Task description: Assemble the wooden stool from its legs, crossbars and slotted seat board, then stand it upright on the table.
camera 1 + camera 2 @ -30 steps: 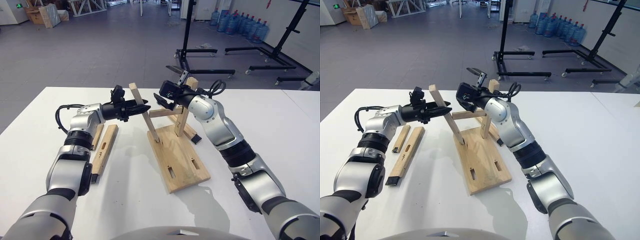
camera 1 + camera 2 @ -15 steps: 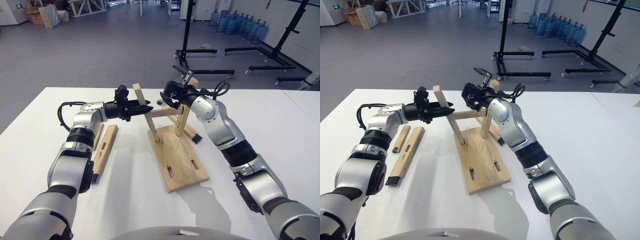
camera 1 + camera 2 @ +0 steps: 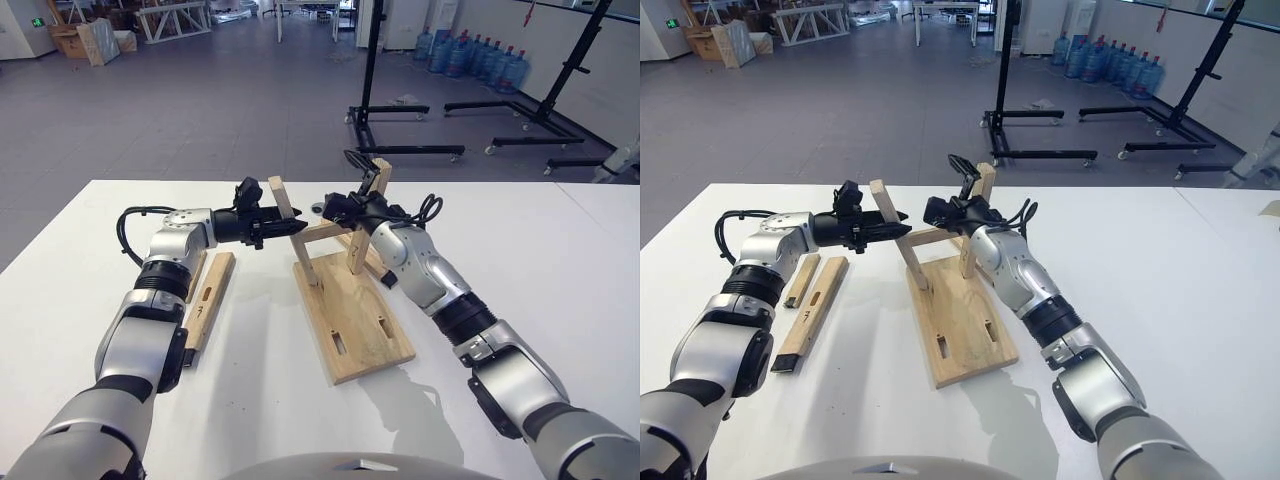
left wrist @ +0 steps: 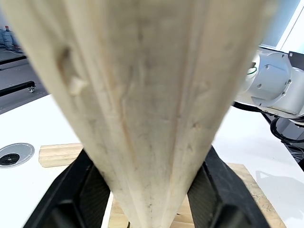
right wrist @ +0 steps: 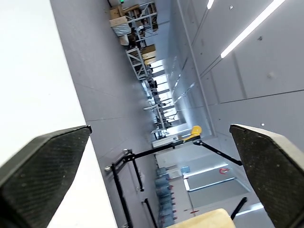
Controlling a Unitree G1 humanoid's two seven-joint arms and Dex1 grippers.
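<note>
1. Fingers of the left gripper [image 3: 284, 227] clamp the leaning leg [image 3: 303, 258] near its top; the right gripper [image 3: 346, 190] gapes wide, empty, by the top of the upright leg [image 3: 358, 248].
2. Both legs stand at the twelve o'clock end of the seat board [image 3: 362, 325], with a crossbar [image 3: 325, 230] between them.
3. Likely step: righting the leaning leg. The next move calls for squaring the leaning leg.
4. Spare pieces [image 3: 208, 300] lie at nine o'clock.

Seat board [image 3: 360, 320] and slanted leg [image 3: 303, 262] were pale grained wood, loose leg [image 3: 208, 295] likewise with black tip, table [image 3: 560, 260] plain white, left gripper [image 3: 290, 227] black.
</note>
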